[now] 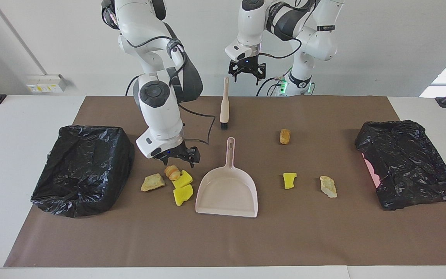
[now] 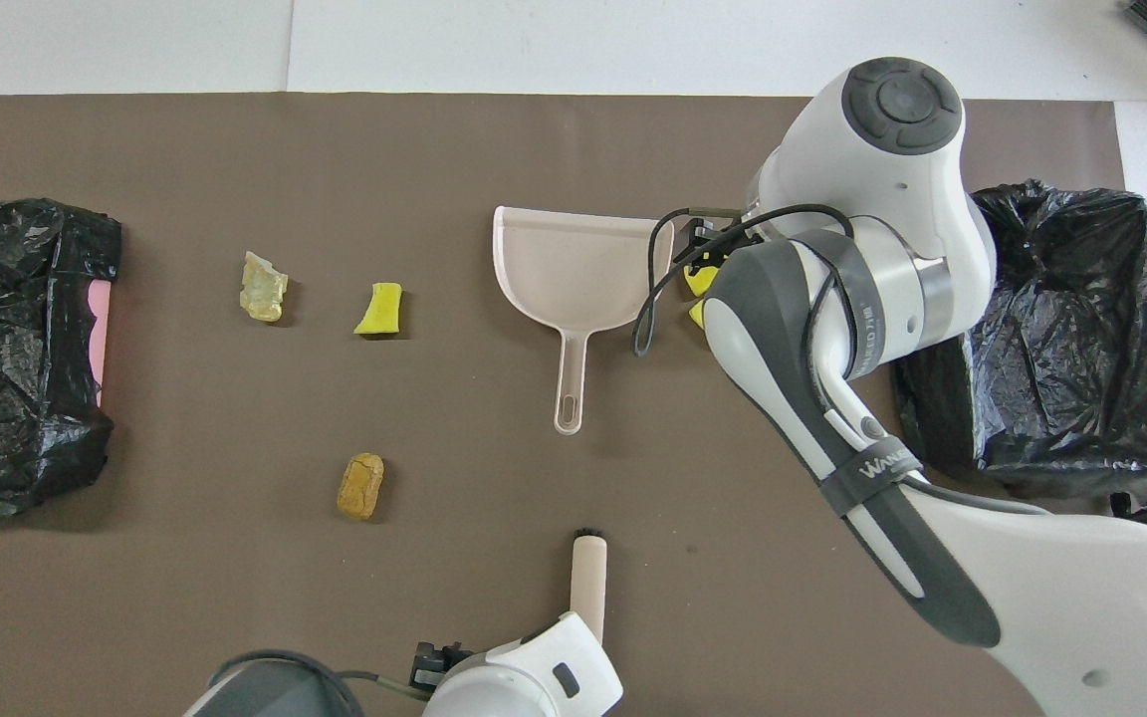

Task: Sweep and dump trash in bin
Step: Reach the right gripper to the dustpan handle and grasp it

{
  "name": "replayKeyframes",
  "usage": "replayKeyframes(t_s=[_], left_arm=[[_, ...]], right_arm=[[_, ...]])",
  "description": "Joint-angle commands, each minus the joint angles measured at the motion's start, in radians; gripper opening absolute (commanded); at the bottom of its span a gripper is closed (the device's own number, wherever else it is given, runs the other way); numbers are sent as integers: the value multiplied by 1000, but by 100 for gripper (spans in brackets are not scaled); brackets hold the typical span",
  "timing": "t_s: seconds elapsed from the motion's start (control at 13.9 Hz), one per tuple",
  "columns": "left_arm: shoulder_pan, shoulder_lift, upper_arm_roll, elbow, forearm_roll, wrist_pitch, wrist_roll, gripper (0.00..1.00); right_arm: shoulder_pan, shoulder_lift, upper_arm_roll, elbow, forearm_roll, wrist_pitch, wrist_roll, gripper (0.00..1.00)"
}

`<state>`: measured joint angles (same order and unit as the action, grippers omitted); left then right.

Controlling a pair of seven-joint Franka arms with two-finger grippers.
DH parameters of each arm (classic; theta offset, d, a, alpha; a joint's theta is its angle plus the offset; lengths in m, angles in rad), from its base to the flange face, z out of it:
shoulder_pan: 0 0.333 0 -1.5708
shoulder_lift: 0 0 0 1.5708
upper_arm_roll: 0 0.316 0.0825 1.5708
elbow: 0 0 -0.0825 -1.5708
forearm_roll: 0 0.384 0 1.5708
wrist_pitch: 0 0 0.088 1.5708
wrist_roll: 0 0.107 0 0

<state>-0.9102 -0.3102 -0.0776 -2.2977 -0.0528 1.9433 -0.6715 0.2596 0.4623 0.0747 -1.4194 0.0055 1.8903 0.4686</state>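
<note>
Facing view: brown mat point(image 1: 223, 240) covers a white table point(image 1: 18, 116); white wall point(image 1: 381, 46) at 12 o'clock. Right gripper point(image 1: 179, 157), fingers spread, hangs over the trash cluster point(image 1: 172, 181), holding nothing. That cluster lies at 9 o'clock of the dustpan point(image 1: 227, 190), between it and a black-lined bin point(image 1: 83, 168). Three more scraps point(image 1: 289, 180) lie at 3 o'clock of the dustpan, toward a second bin point(image 1: 409, 168). Left gripper point(image 1: 247, 74), fingers spread and empty, hovers over the brush point(image 1: 224, 102) handle, at 12 o'clock of the dustpan.
</note>
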Motion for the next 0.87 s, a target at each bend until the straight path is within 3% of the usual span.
replayKeyframes(t_s=[0.0, 0.29, 0.51, 0.72, 0.79], left_arm=[[-110, 54, 18, -64, -5, 141, -109, 100], [-200, 167, 18, -91, -5, 284, -245, 100], [-257, 227, 18, -111, -5, 318, -273, 100], [-262, 230, 19, -106, -5, 298, -275, 100], [-262, 230, 19, -106, -5, 298, -278, 96]], right_arm=[[47, 65, 5, 31, 57, 29, 30, 100], [137, 98, 5, 14, 71, 111, 65, 100], [164, 73, 7, -73, 76, 191, 99, 100], [171, 64, 14, -98, 99, 211, 102, 100], [170, 50, 22, -125, 117, 204, 105, 100]])
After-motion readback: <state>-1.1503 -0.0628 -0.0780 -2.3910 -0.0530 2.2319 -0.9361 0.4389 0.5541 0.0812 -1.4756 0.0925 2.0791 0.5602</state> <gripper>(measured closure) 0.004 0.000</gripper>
